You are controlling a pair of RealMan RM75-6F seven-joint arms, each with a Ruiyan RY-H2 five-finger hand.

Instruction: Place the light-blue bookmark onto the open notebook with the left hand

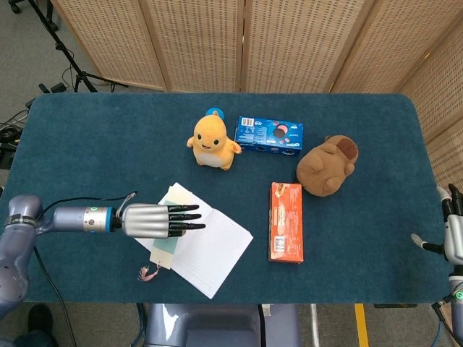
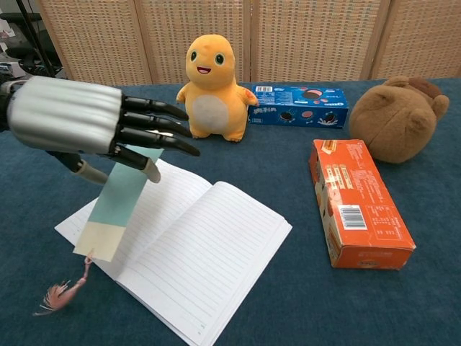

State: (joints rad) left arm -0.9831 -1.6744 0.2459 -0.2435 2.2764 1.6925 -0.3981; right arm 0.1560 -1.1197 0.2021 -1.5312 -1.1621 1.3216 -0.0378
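Left robot hand [image 2: 94, 119] over the open notebook's [image 2: 194, 252] left page, light-blue bookmark [image 2: 122, 202] pinched under its dark fingers, upper end showing beyond them, cream lower end and pink tassel [image 2: 61, 292] hanging past the page edge toward the worktop [image 1: 87, 144]. Right robot hand [image 1: 447, 231] cut off at the head view's right edge, open and holding nothing. Behind: yellow plush [image 2: 212, 90], blue biscuit box [image 2: 299, 106], brown plush [image 2: 400, 119], orange box [image 2: 360, 205].

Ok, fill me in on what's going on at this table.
The left hand holds the light-blue bookmark by its middle, over the left page of the open notebook. Its tassel trails onto the table. The right hand sits idle at the table's far right edge.
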